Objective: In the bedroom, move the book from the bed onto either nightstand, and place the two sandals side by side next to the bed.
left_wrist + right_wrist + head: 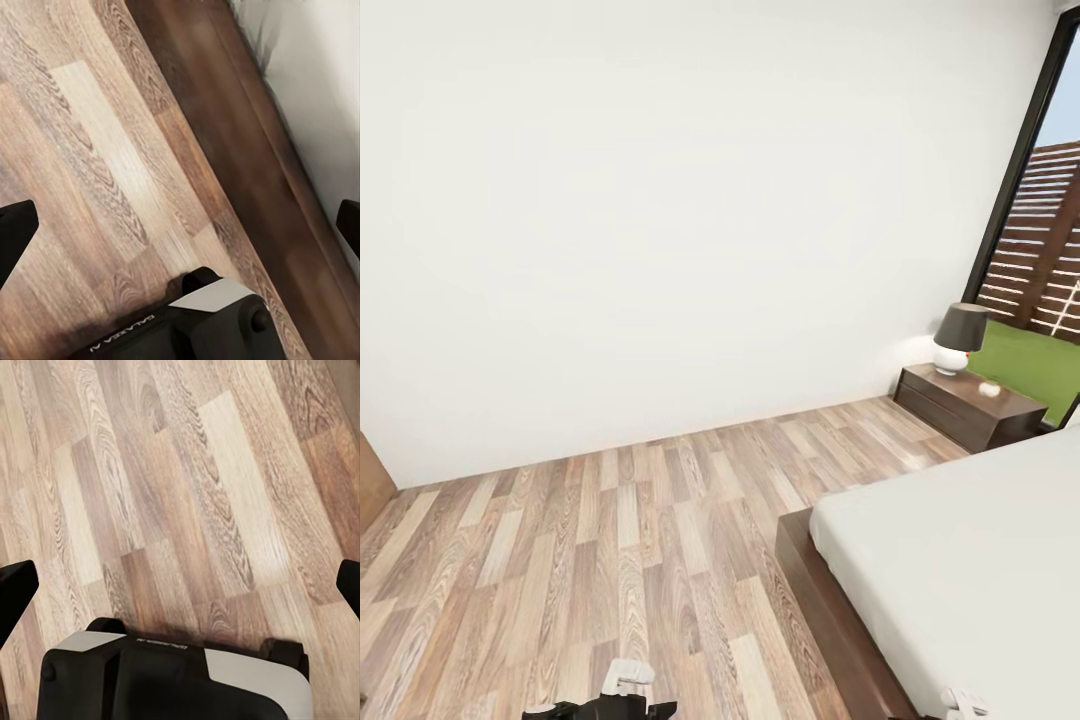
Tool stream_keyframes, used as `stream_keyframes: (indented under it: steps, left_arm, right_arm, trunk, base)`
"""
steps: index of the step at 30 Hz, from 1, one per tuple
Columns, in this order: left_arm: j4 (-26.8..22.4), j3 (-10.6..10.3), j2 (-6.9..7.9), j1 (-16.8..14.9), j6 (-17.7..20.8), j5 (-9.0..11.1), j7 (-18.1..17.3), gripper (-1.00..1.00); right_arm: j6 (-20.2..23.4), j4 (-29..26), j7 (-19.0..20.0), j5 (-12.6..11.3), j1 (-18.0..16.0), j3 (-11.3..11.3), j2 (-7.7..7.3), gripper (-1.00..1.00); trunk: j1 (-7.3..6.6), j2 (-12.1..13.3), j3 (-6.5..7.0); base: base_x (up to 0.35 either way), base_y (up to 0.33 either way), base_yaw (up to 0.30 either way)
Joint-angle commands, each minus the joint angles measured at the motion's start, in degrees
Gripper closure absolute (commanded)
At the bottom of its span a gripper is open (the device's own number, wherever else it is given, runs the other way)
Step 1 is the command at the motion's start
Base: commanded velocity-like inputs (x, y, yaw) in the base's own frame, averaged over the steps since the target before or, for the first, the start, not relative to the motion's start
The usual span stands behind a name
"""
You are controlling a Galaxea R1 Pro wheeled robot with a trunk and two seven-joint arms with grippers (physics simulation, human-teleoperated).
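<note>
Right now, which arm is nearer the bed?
Left, probably. In the head view the left arm shows at the mattress edge of the bed; the right arm sits over the floor.

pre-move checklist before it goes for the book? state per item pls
1. Bed in the head view: ok.
2. Nightstand in view beside the bed: ok.
3. Free spot on the nightstand top: ok, a lamp and a small white object leave bare wood.
4. Book located: not ok.
5. Sandals located: not ok.
6. Left gripper and right gripper empty and open over the floor: ok.
</note>
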Motion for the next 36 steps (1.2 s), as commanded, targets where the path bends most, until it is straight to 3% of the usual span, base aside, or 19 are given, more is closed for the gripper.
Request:
stream_keyframes:
  steps: [1, 36]
  left_arm:
    - [-0.1, 0.5, -0.05, 0.0, 0.5, -0.3, -0.3, -1.0]
    - [-0.1, 0.5, -0.05, 0.0, 0.5, -0.3, -0.3, -1.0]
  right_arm:
    - [0.6, 0.0, 0.2, -0.5, 0.0, -0.1, -0.01, -1.0]
    - [0.7, 0.0, 0.2, -0.5, 0.0, -0.1, -0.01, -1.0]
  trunk:
    - [-0.21, 0.3, 0.09]
    - [-7.87, 14.3, 6.35]
  base:
    - [0.0, 0.0, 0.0]
    - [0.0, 0.0, 0.0]
